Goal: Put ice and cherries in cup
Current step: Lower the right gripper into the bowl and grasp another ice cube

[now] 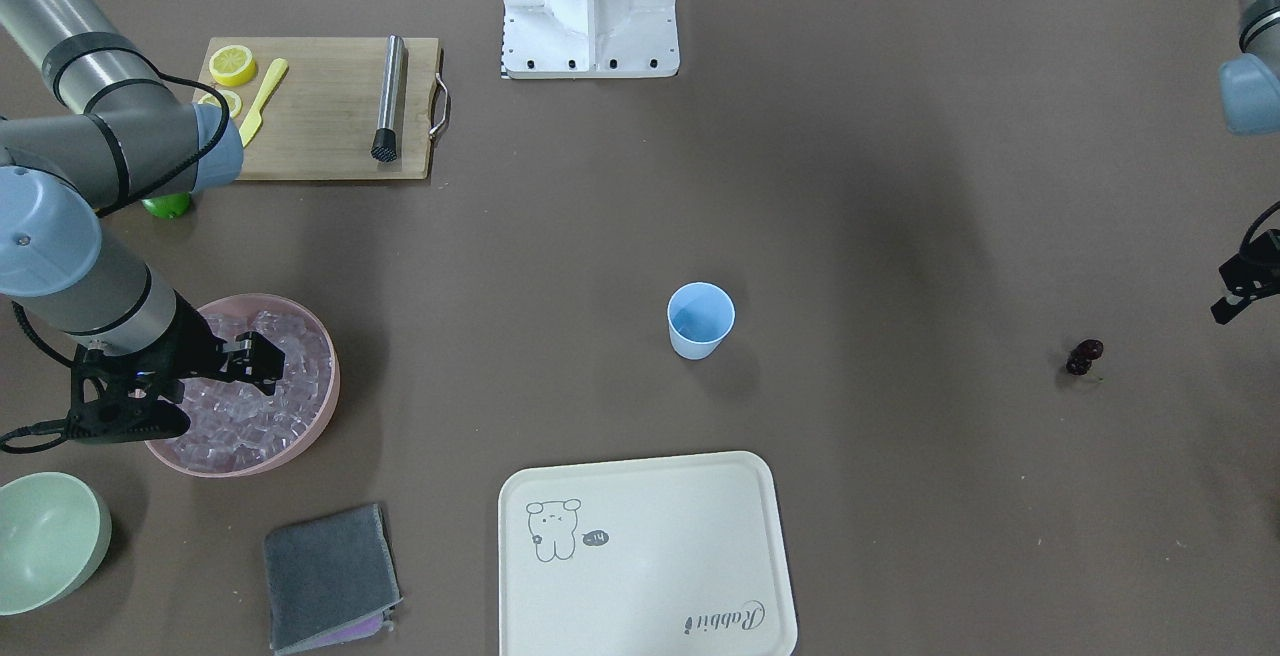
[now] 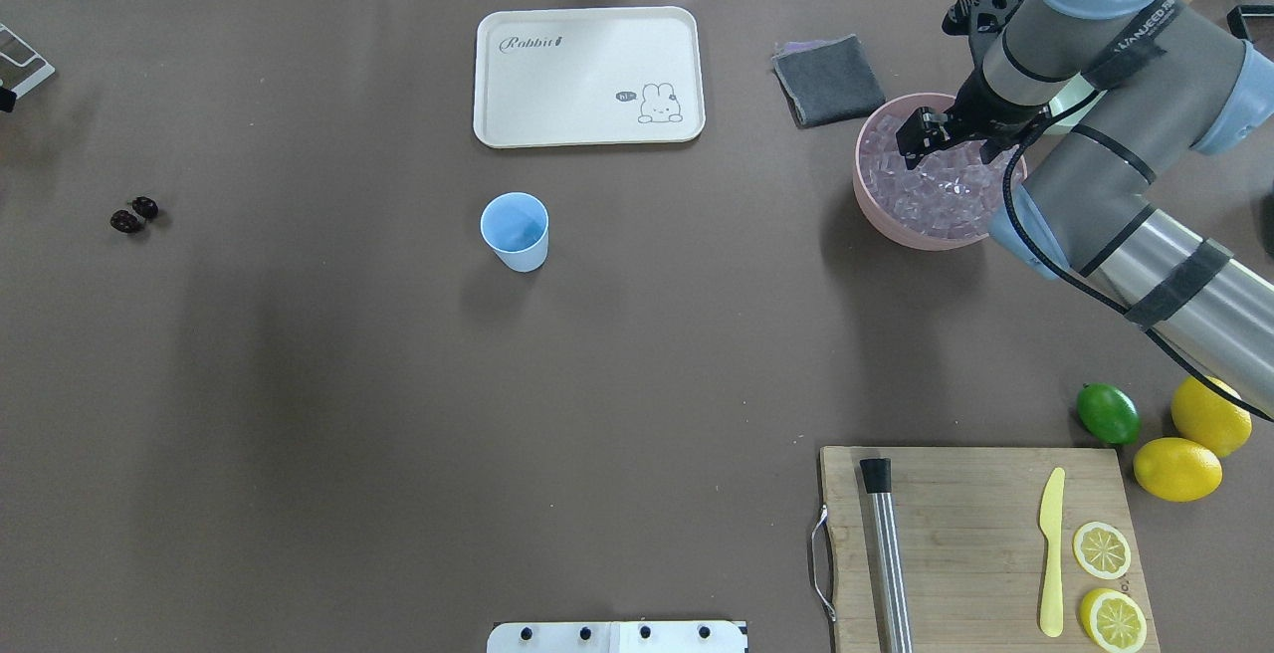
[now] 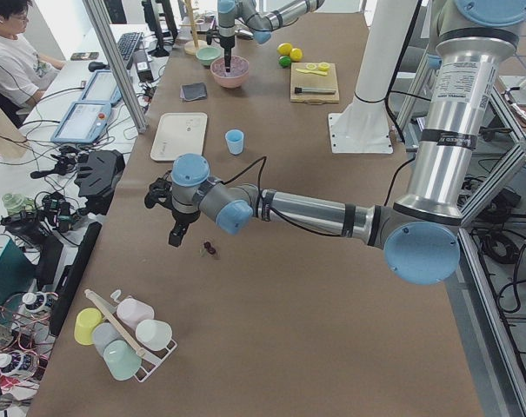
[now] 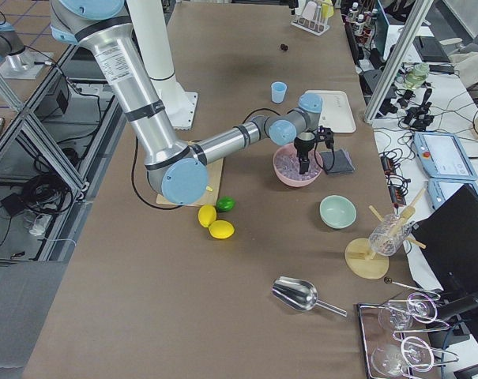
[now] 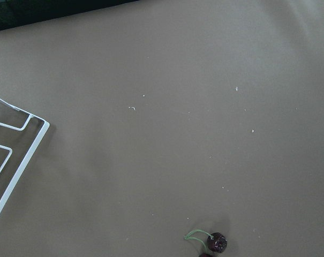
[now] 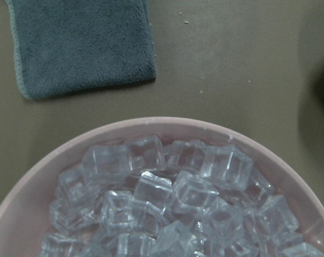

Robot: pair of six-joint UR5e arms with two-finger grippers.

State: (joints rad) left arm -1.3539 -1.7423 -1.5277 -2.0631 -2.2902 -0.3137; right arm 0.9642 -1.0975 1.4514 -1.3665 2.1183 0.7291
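The light-blue cup (image 1: 700,321) stands upright mid-table and also shows in the overhead view (image 2: 515,231). The ice (image 2: 936,200) fills the wide pink bowl (image 2: 876,210); the right wrist view looks straight down on the cubes (image 6: 167,203). My right gripper (image 2: 921,135) hangs over the ice in that bowl, fingers apart and empty, as the front view (image 1: 262,361) also shows. The cherries (image 2: 133,215) lie on the table far to the left, and at the bottom of the left wrist view (image 5: 217,242). My left gripper (image 3: 176,233) hovers near them; it is open.
A cream tray (image 2: 587,76) lies beyond the cup. A grey cloth (image 2: 828,81) lies by the pink bowl, a pale-green bowl (image 1: 45,536) beside it. A cutting board (image 2: 975,534) holds a muddler, knife and lemon slices; a lime (image 2: 1108,413) and lemons lie nearby.
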